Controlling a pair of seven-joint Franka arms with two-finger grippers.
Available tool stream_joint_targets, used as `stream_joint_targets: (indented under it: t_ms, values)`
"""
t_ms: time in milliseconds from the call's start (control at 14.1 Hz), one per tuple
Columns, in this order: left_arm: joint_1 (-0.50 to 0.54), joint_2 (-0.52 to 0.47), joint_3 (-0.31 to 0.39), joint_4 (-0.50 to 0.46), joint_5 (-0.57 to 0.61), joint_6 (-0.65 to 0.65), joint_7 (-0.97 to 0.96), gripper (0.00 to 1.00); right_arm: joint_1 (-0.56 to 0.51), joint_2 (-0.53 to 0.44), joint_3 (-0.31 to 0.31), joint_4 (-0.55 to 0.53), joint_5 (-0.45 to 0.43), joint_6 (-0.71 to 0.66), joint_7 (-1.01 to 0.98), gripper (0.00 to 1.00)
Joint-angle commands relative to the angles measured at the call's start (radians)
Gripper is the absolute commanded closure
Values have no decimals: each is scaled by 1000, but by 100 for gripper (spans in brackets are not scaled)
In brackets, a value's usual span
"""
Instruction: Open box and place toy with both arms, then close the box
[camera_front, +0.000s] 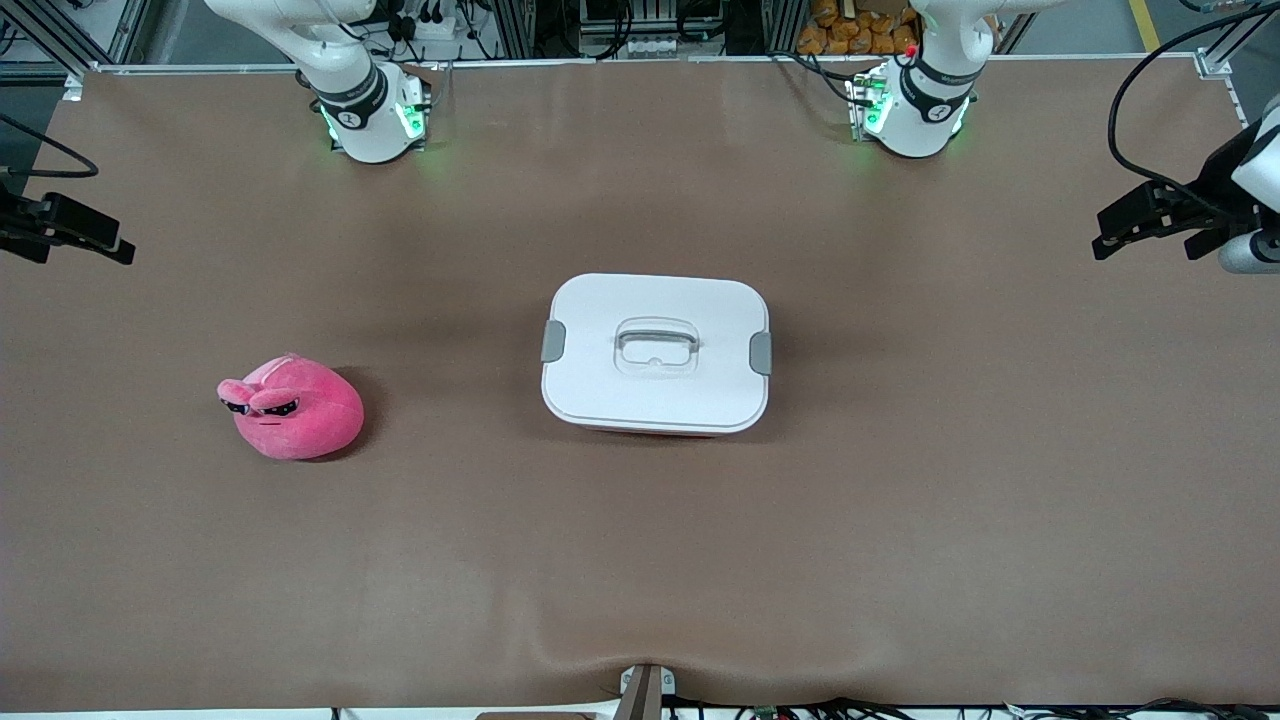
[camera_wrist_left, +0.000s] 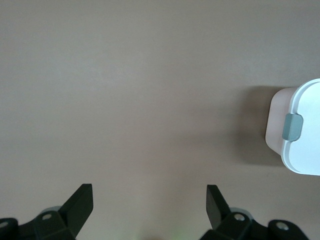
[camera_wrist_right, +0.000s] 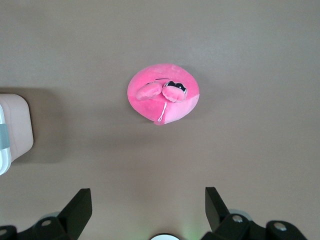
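Front view: the box (camera_front: 656, 352) sits shut mid-table, white lid (camera_front: 650, 395) seated, 2 grey clips (camera_front: 553, 341) at its short ends both down, recessed handle (camera_front: 656, 345) on top. The toy (camera_front: 292, 407) lies on the brown table (camera_front: 640, 560) well apart from the box, toward the right arm's end and slightly nearer the front camera. Right gripper (camera_front: 70, 228) hangs over the table edge at the right arm's end; left gripper (camera_front: 1150, 215) hangs over the edge at the left arm's end; neither touches anything. Left wrist view: left gripper (camera_wrist_left: 149, 200) with fingers (camera_wrist_left: 80, 202) spread wide, nothing between them, bare table below; 1 end of the box (camera_wrist_left: 300, 150) with 1 clip (camera_wrist_left: 292, 126) shows, pink tub visible under the lid. Right wrist view: right gripper (camera_wrist_right: 148, 202) also spread wide and empty, toy (camera_wrist_right: 163, 93) in sight with sunglasses showing, a corner of the box (camera_wrist_right: 15, 127) at the frame edge. Judgement: task at its very start, nothing opened, nothing moved; step in hand is the approach to the box. Next move likely calls for each arm to reach the clip on its own end, flip both clips up, then lift the lid by the handle before the toy goes in. Risk: box may slide if only 1 clip is pushed.
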Motion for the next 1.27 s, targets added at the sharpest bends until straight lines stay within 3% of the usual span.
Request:
stream_joint_targets:
  t_ms: [0,637,1203]
  values:
    - [1,5,1,21,-7,-16,17,0,-5,6,4,14,10,-12,-6,0]
    - [-5,8,-1,24,-3,-16,14,0,-5,6,4,14,10,-12,-6,0]
    - [-4,68,-19,25,-1,-6,17,0,-4,8,5,14,10,-12,-6,0]
